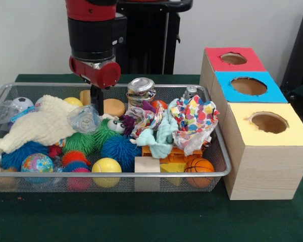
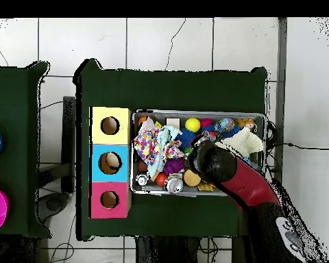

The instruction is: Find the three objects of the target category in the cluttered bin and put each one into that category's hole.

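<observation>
A wire mesh bin point(image 1: 116, 175) point(image 2: 195, 113) is packed with toys, cloths and containers. My gripper point(image 1: 97, 103) hangs low over its back left part, beside a crushed clear bottle point(image 1: 83, 118) and a round wooden disc point(image 1: 113, 107). A cream cloth point(image 1: 45, 126) lies to its left and a metal can point(image 1: 140, 91) stands to its right. Three boxes stand beside the bin, each with a top hole: red point(image 1: 234, 59), blue point(image 1: 248, 85) and yellow point(image 1: 269, 122). In the overhead view the arm point(image 2: 218, 168) hides the gripper.
Spiky balls in green point(image 1: 81, 142) and blue point(image 1: 120, 150), a yellow ball point(image 1: 106, 166), a globe ball point(image 1: 37, 162), a small basketball point(image 1: 199, 165), a dotted cloth point(image 1: 194, 121) point(image 2: 148, 145) and a mint cloth point(image 1: 161, 133) fill the bin. Green cloth covers the table.
</observation>
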Robot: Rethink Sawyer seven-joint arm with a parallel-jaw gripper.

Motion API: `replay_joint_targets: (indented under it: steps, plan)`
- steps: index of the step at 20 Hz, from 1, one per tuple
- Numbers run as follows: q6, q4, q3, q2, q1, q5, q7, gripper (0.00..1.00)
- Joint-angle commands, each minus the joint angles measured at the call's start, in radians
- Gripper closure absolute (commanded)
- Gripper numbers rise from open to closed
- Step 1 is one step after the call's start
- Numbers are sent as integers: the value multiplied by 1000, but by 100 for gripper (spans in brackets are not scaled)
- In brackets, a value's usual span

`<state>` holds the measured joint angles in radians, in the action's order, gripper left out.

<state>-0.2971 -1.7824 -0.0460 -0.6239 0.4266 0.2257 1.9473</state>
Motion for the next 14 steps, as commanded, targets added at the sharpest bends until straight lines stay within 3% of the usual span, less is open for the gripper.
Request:
replay_joint_targets:
  steps: [1,9,14]
  plan:
    - [-124,-56,63,-61,-4,99,228,100]
    - [-197,-94,55,-101,-31,174,250,100]
    - [-209,-161,67,-143,-45,235,268,100]
